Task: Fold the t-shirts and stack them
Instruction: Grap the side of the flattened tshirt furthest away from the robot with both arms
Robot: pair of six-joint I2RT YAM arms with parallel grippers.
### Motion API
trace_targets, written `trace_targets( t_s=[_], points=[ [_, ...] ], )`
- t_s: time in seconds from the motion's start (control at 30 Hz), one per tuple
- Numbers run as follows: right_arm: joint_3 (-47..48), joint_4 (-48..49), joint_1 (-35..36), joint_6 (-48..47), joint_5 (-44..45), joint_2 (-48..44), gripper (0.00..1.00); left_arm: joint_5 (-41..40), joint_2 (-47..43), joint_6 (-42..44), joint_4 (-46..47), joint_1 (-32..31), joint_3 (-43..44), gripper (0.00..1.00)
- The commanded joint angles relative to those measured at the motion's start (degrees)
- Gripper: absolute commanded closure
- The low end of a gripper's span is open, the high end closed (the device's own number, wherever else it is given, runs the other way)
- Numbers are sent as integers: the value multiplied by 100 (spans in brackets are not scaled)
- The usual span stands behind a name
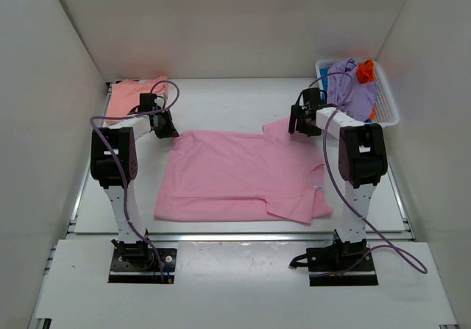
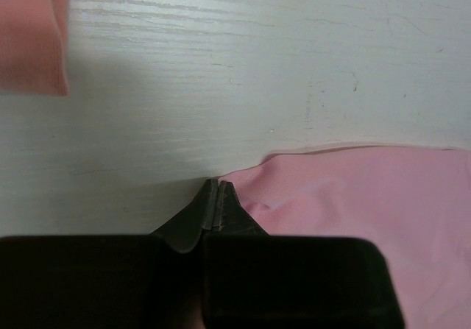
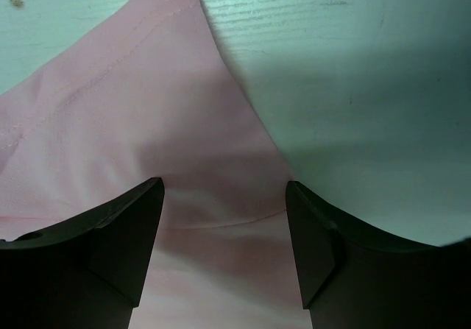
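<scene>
The left gripper (image 2: pixel 215 190) is closed, its tips at a corner edge of the pink shirt (image 2: pixel 368 211) on the worktop (image 2: pixel 257 71). The right gripper (image 3: pixel 224 187) stands wide open, with the same shirt lying between its fingers.

Soft, even white light fills the overhead view, bright enough that the walls (image 1: pixel 235 20) look washed out. The arms (image 1: pixel 114 156) cast only faint shadows on the table (image 1: pixel 235 101), whose near edge glares. The left wrist view is dimmer: the left gripper (image 2: pixel 218 190) is a black, featureless mass with soft fingertips, while the table grain stays crisp under a broad grey shadow. The right wrist view has a greenish cast; the right gripper (image 3: pixel 224 189) has dark, blurred fingers (image 3: pixel 125 233), and shadow dulls the pink shirt (image 3: pixel 147 108) between them.
</scene>
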Motion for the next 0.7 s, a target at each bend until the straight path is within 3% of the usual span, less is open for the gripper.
trace_targets(
  t_s=[0.0, 0.27, 0.5, 0.63, 0.67],
  points=[
    [259, -178, -63, -82, 181, 101, 35, 104, -349, -2, -32, 3, -142, 100],
    [521, -125, -291, -134, -82, 232, 34, 130, -306, 6, -67, 3, -116, 100],
    [1207, -643, -283, -424, -249, 838, 35, 183, -323, -46, 3, -5, -168, 100],
    [1409, -819, -221, -416, -250, 954, 50, 165, -306, -55, 2, 205, -168, 100],
    [1375, -845, -195, -459, -276, 980, 59, 165, -297, -73, 20, 214, -159, 100]
  ],
)
